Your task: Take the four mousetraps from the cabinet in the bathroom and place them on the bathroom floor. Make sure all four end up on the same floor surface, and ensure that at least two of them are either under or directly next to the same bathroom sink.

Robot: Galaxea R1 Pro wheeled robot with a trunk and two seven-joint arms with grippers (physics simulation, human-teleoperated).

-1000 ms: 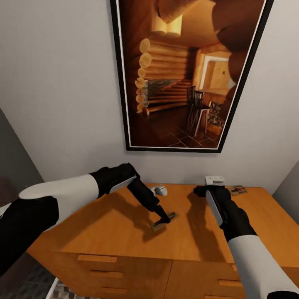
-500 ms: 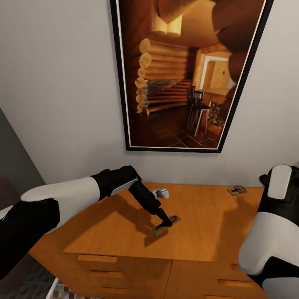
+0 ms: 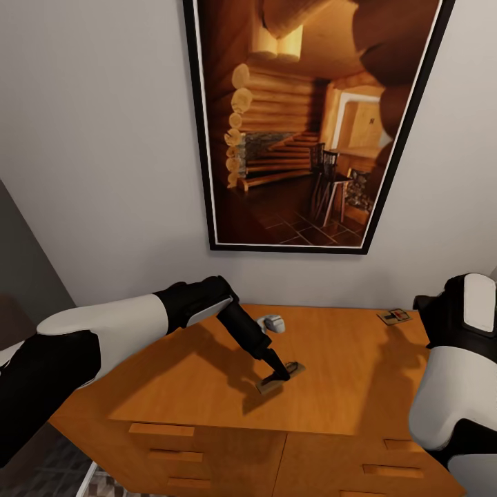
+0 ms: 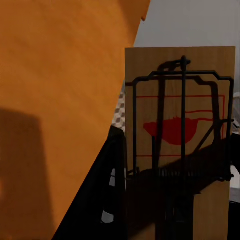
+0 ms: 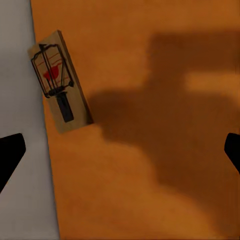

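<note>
Our left claw [image 3: 279, 375] is clamped on one mousetrap [image 3: 281, 377], holding it tilted just above the cabinet [image 3: 207, 386] top near its middle. Our right claw [image 5: 120, 150] hangs wide apart over the cabinet's far right corner, where a second mousetrap [image 5: 59, 82] lies flat against the wall edge. A small white object [image 3: 271, 322] sits behind the held trap.

Tan mousetrap [image 3: 281, 376] tilted mid cabinet top [image 3: 172, 386], 2nd mousetrap [image 3: 394, 317] flat, far corner
</note>
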